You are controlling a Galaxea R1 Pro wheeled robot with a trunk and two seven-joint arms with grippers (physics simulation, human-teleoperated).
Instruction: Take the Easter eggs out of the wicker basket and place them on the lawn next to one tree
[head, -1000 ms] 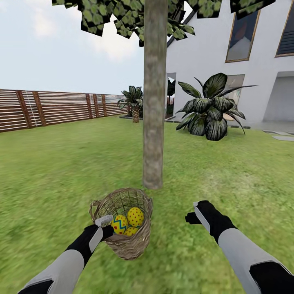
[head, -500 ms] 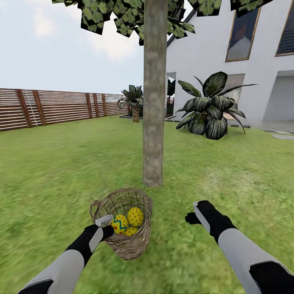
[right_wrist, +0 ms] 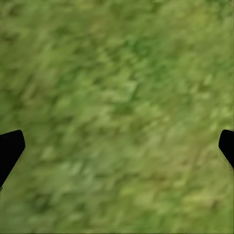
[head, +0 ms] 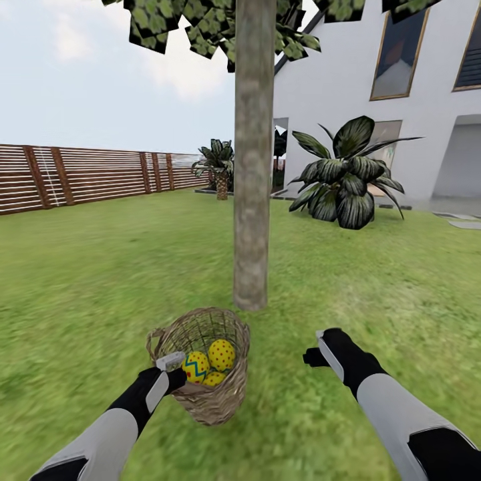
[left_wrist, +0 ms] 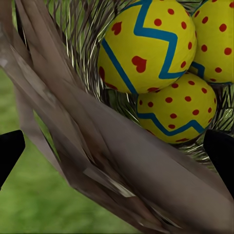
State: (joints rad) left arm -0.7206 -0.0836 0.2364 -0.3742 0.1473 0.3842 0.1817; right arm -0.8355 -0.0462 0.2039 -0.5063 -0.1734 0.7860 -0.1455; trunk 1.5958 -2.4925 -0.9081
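Wicker basket (head: 207,374): just before tree (head: 252,200), holding three Easter eggs (head: 208,361).
Left gripper (head: 175,366): gripping basket's rim.
Right gripper (head: 319,351): spread wide, right of basket.

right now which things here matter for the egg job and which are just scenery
For the job: Easter eggs, wicker basket, tree, lawn, left gripper.
Scenery: fence, house, broad-leaved plant.

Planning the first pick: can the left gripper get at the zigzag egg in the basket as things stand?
No. The left gripper is holding the wicker basket by the rim, though the zigzag egg lies on top, uncovered.
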